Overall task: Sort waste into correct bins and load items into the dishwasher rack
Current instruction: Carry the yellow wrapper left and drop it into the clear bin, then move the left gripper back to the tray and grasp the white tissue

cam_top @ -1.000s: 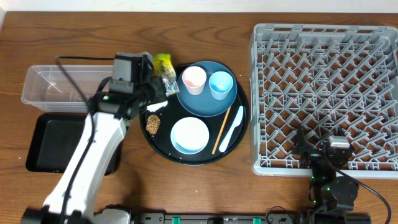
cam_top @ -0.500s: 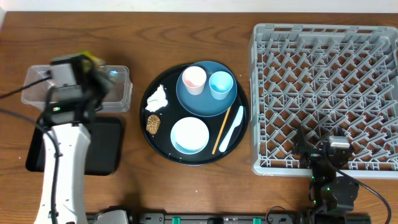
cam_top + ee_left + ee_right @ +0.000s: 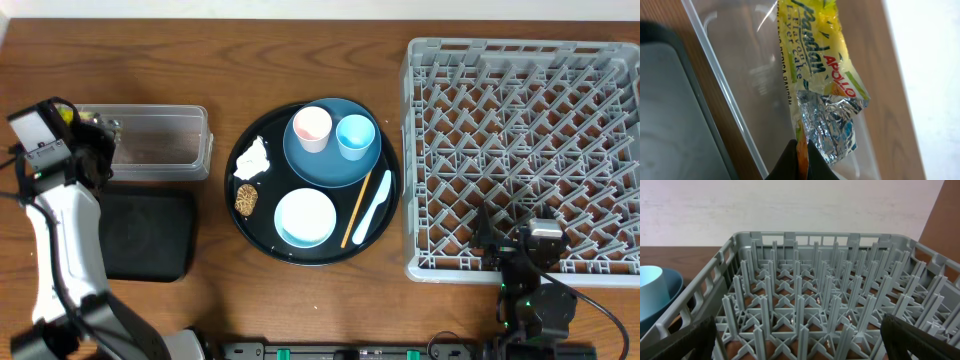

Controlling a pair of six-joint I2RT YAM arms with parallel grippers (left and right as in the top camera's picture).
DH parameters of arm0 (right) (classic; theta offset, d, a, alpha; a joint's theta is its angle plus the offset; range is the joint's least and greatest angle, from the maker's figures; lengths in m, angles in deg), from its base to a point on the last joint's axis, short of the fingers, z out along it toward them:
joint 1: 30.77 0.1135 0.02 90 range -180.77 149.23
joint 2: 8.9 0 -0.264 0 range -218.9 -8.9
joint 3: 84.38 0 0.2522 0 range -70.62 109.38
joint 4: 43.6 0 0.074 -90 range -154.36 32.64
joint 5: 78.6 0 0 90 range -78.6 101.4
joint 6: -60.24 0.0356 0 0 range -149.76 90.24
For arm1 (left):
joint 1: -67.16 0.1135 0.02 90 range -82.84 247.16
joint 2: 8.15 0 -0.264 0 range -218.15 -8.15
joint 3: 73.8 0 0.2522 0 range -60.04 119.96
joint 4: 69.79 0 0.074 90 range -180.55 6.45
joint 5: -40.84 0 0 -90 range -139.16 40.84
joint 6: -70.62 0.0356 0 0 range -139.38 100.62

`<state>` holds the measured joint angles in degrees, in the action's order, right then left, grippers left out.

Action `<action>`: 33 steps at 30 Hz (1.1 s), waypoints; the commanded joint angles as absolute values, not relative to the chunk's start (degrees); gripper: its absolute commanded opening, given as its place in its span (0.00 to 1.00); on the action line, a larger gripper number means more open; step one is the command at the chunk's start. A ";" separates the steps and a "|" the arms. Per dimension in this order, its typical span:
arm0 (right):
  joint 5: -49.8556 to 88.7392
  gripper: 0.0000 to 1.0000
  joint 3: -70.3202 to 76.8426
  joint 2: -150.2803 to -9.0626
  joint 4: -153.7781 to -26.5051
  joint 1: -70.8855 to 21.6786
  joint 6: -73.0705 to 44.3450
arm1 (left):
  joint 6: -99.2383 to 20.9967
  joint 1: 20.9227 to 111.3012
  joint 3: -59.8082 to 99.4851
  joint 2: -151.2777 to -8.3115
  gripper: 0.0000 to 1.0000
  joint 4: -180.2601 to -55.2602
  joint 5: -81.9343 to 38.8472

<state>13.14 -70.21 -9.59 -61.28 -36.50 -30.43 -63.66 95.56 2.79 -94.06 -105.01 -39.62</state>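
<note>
Moved in the last second: your left gripper (image 3: pixel 801 161) has swung from the 10 o'clock edge of the round black tray (image 3: pixel 236 228) out to 9 o'clock of the table (image 3: pixel 300 310), taking the yellow-green wrapper (image 3: pixel 812 55) with it.

- left gripper: pressed together on the wrapper's lower edge. The wrapper is crinkled, with its silver lining showing.
- clear tub (image 3: pixel 160 108): directly under the wrapper, which sits over the tub's left end, near the rim.
- shallow black tray (image 3: pixel 140 235): at 6 o'clock of the tub, just beside it.
- round black tray, load not yet sorted: crumpled white paper (image 3: pixel 253 157), brown lump (image 3: pixel 246 198), dark blue plate (image 3: pixel 325 165), pink cup (image 3: pixel 311 127), light blue cup (image 3: pixel 354 135), white bowl (image 3: pixel 304 217), chopstick (image 3: pixel 356 208), white knife (image 3: pixel 373 208).
- right gripper (image 3: pixel 797 325): fingers spread and holding nothing, at the 6 o'clock edge of the dishwasher rack (image 3: pixel 520 150).

Hazard: the wrapper is light film. If you release it this close to the rim, it could cling to a finger, or drift over the wall onto the black tray or the table.
</note>
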 commanded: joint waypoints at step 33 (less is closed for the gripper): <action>13.33 0.99 -70.30 -9.26 -61.48 -36.05 -30.93 | -62.26 93.40 3.34 -84.59 0.65 -94.80 -21.08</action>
<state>13.14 -70.21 -9.59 -61.28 -36.50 -30.43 -63.72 95.83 2.79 -88.99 -92.53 -22.46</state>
